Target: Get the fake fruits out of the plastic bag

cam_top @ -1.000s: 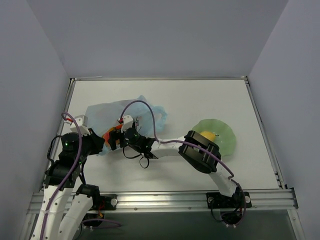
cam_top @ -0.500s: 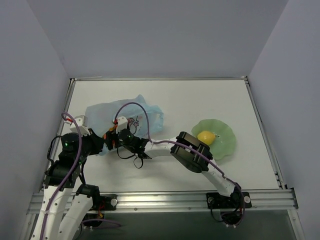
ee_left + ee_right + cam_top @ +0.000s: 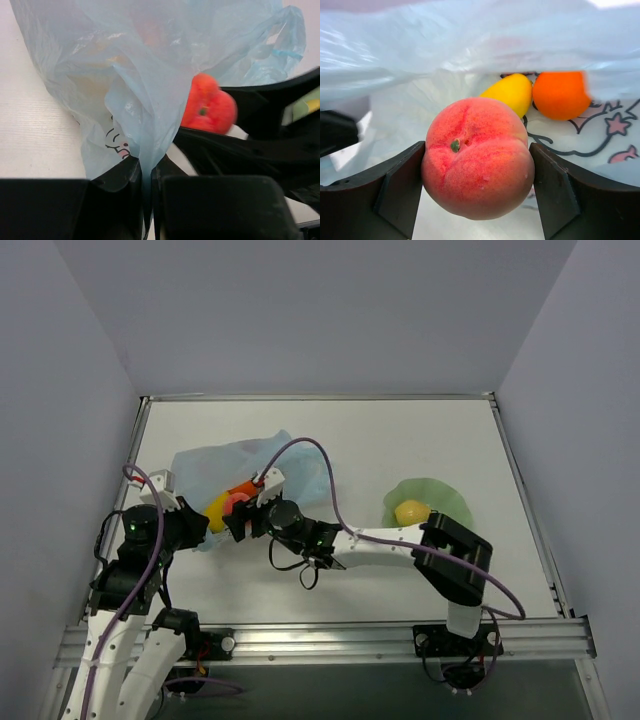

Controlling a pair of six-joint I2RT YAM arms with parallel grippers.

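Note:
The light-blue plastic bag [image 3: 225, 462] lies at the left of the table. My left gripper [image 3: 198, 527] is shut on a fold of the bag's near edge, which shows in the left wrist view [image 3: 146, 167]. My right gripper [image 3: 240, 513] is at the bag's mouth, shut on a red peach-like fruit [image 3: 477, 157], which also shows in the left wrist view [image 3: 207, 105]. Inside the bag [image 3: 470, 45], behind the peach, lie a yellow fruit [image 3: 510, 92] and an orange ball [image 3: 561, 94]. From above, a yellow fruit [image 3: 216, 510] shows beside the gripper.
A pale green scalloped dish [image 3: 452, 508] stands at the right with a yellow lemon [image 3: 411, 512] in it. The right arm's elbow [image 3: 458, 558] hangs just in front of the dish. Grey walls close in the table on three sides.
My right gripper reached left into the bag's mouth, then drew back a little to the right, now with the red fruit in it. Its elbow swung right. The left gripper kept its hold.

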